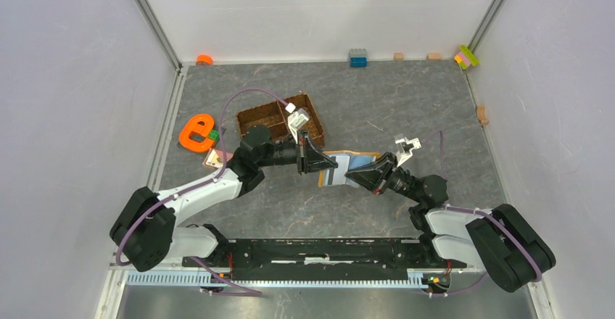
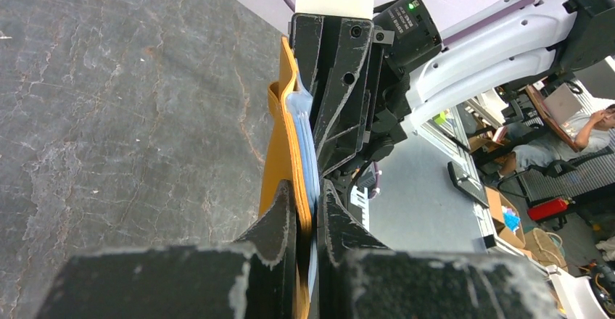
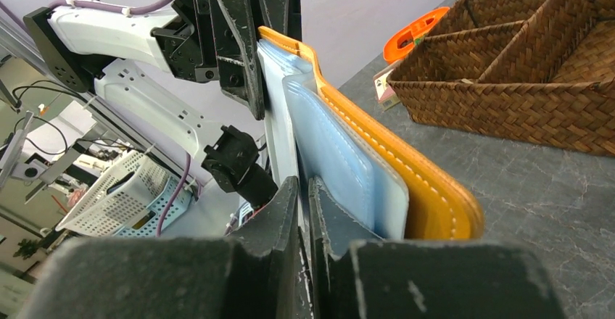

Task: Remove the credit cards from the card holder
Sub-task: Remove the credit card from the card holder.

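The card holder point(image 1: 353, 165) hangs above the middle of the table, opened out between my two grippers, orange outside and pale blue inside. My left gripper point(image 1: 324, 165) is shut on its left edge; in the left wrist view the orange cover point(image 2: 284, 152) and blue lining sit pinched between the fingers point(image 2: 308, 197). My right gripper point(image 1: 365, 175) comes in from the right. In the right wrist view the slotted blue pockets point(image 3: 341, 159) and orange back point(image 3: 428, 188) stand beside the jaws, and a thin pale credit card point(image 3: 275, 109) runs down between the nearly touching fingers point(image 3: 303, 188).
A brown woven divided tray point(image 1: 279, 119) point(image 3: 522, 80) stands behind the left arm. The orange e-shaped toy point(image 1: 196, 132) lies to its left, with a small flat pale piece point(image 1: 213, 159) beside it. Toy bricks point(image 1: 357, 58) point(image 1: 466, 56) line the far wall.
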